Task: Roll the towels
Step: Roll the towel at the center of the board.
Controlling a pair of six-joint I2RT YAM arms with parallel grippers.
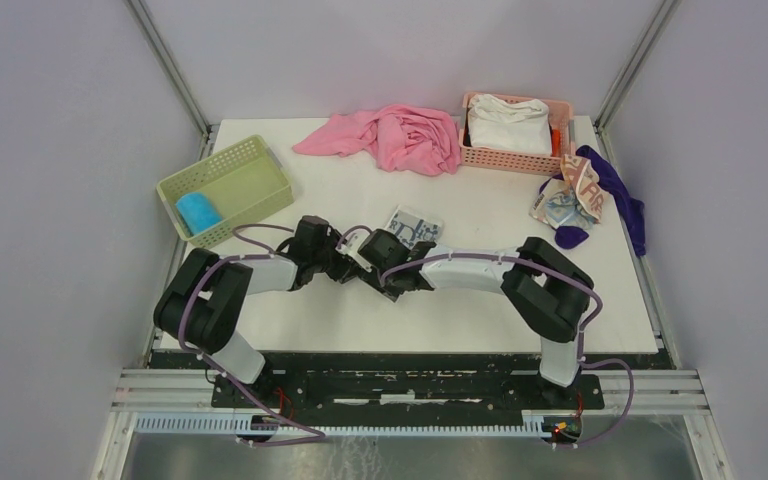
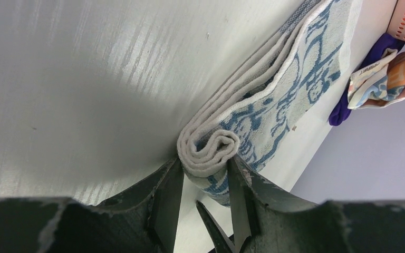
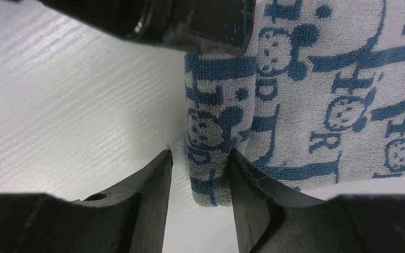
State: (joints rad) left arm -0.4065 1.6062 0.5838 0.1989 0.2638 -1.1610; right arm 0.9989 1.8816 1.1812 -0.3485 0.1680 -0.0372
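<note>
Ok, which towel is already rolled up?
The plain blue towel, a finished roll lying in the green basket. The blue-printed white towel has only one end rolled; the lettered cream towel lies crumpled at the right.

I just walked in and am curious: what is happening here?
Both arms work on the white terry towel with dark blue print. The left pincer grips its rolled end; the right pincer straddles the same roll, one finger apart from it. A rolled bright blue towel lies in the green plastic basket; the cream lettered towel lies crumpled at the right.
</note>
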